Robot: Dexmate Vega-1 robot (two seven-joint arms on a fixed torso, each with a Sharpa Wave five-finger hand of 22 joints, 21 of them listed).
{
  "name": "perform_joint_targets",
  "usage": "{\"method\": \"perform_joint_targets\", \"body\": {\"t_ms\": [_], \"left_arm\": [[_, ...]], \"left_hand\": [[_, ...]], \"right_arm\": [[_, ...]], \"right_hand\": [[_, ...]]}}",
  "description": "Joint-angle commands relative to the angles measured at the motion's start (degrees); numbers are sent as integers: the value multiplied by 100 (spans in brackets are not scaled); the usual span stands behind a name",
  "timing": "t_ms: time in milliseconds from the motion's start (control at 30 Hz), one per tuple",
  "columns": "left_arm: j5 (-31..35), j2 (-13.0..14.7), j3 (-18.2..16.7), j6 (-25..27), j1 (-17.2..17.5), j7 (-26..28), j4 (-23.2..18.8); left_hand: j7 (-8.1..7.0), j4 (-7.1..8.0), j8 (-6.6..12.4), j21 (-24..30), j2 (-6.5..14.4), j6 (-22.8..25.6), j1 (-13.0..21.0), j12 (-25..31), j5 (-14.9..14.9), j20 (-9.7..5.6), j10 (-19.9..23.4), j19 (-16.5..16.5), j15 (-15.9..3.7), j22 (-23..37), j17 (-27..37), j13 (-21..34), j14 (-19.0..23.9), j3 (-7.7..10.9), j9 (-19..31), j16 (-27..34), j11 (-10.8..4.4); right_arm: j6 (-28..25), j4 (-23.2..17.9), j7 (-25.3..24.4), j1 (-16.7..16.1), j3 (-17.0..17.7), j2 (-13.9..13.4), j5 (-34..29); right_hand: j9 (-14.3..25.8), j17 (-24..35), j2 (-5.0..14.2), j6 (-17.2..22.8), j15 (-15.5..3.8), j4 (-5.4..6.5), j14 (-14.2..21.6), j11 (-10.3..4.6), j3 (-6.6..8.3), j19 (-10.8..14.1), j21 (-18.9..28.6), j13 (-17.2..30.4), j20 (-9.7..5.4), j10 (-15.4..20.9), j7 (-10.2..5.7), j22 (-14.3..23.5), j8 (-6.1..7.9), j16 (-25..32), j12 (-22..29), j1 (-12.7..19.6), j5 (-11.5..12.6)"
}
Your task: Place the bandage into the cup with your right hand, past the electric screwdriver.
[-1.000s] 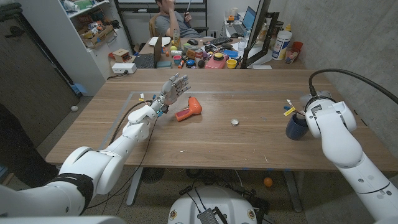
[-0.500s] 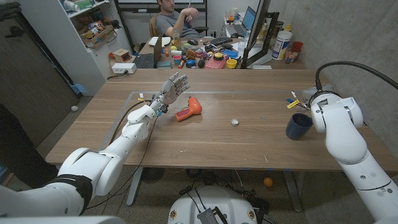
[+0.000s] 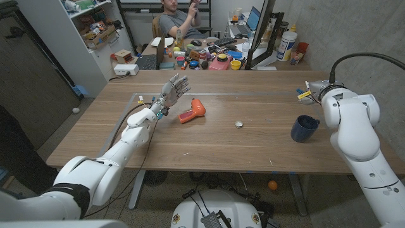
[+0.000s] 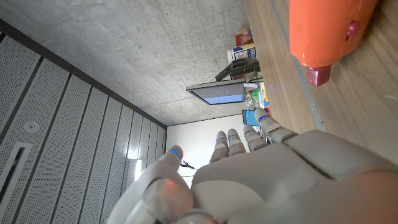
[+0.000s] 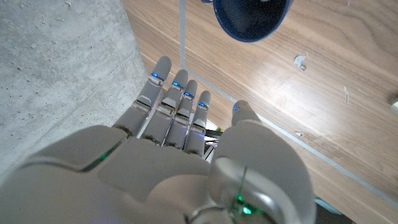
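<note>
The orange electric screwdriver (image 3: 192,111) (image 4: 323,31) lies on the wooden table left of centre. A small pale round object (image 3: 238,124), possibly the bandage, lies mid-table between it and the dark blue cup (image 3: 304,128) (image 5: 252,15), which stands upright at the right. My right hand (image 3: 311,90) (image 5: 180,143) hovers beyond the cup near the table's right edge, fingers straight and holding nothing. The cup's inside looks dark, so I cannot make out what is in it. My left hand (image 3: 172,90) (image 4: 249,180) is raised just left of the screwdriver, fingers spread and empty.
A concrete wall runs close along the table's right side. Behind the far edge stands a cluttered desk (image 3: 209,57) with a person (image 3: 180,19) seated at it. A small white scrap (image 5: 300,60) lies on the wood near the cup.
My right hand has drawn up and back from the cup's rim toward the table's far right edge. The left hand, screwdriver and round object have not moved.
</note>
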Motion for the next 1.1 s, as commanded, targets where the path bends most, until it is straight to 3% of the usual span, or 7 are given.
{"method": "perform_joint_targets", "body": {"t_ms": [33, 300, 467, 733, 800, 1100], "left_arm": [[-107, 248, -20, 123, 277, 165, -525], [-208, 389, -19, 171, 418, 196, -785], [-290, 484, -42, 186, 517, 190, -916], [-444, 833, -154, 243, 828, 179, -1378], [-471, 925, -187, 217, 898, 175, -1481], [-657, 1262, -296, 154, 1292, 136, -1939]], "left_hand": [[23, 7, 21, -12, 466, -5, -45, 38, 37, -234, -10, 44, -38, 16, 17, 28, -49, -28, 18, 14, 7], [19, 7, 21, -18, 465, -6, -45, 40, 37, -224, -6, 47, -38, 16, 17, 28, -48, -31, 18, 15, 9], [20, 7, 20, -23, 464, -8, -45, 39, 38, -217, -7, 46, -39, 17, 17, 28, -48, -33, 18, 14, 11], [24, 7, 21, -28, 464, -6, -45, 39, 39, -215, -8, 49, -41, 17, 17, 28, -46, -35, 18, 15, 3], [20, 7, 22, -29, 464, -4, -45, 38, 39, -216, -10, 49, -42, 17, 17, 28, -49, -35, 18, 14, -2], [21, 7, 21, -36, 463, -5, -46, 38, 40, -201, -11, 51, -38, 17, 16, 28, -47, -38, 18, 14, 10]], "right_arm": [[-525, -142, -455, 50, 141, 83, 797], [-937, -306, -1015, -38, 312, 91, 1530], [-1220, -388, -1426, -88, 404, 65, 2088], [-1770, -657, -2229, -255, 433, 8, 2858], [-1908, -733, -2477, -317, 385, -13, 2975], [-2199, -1022, -3595, -759, 364, -159, 3694]], "right_hand": [[11, -10, -10, -16, -544, 31, -128, 28, 19, -76, -64, 18, 17, -81, 17, 14, -38, -13, -65, -67, -27], [15, -71, -8, -72, -405, 39, -478, 56, 19, -367, -268, 7, 236, -326, 30, 15, -193, -20, -215, -151, -83], [17, -120, 0, -331, -265, 32, -931, 103, 30, -659, -476, -4, 391, -609, -7, 16, -427, -46, -340, -211, -116], [15, -148, 28, -602, -114, 55, -1246, 61, 28, -853, -636, -16, 460, -896, 30, 21, -663, -35, -411, -304, -153], [14, -152, 30, -674, -83, 74, -1344, 106, 16, -888, -675, -20, 475, -973, 34, 23, -732, -38, -421, -355, -168], [11, -189, 50, -960, 62, 109, -1842, 13, -4, -1122, -898, -54, 595, -1750, -16, 31, -1004, -49, -533, -519, -221]]}}
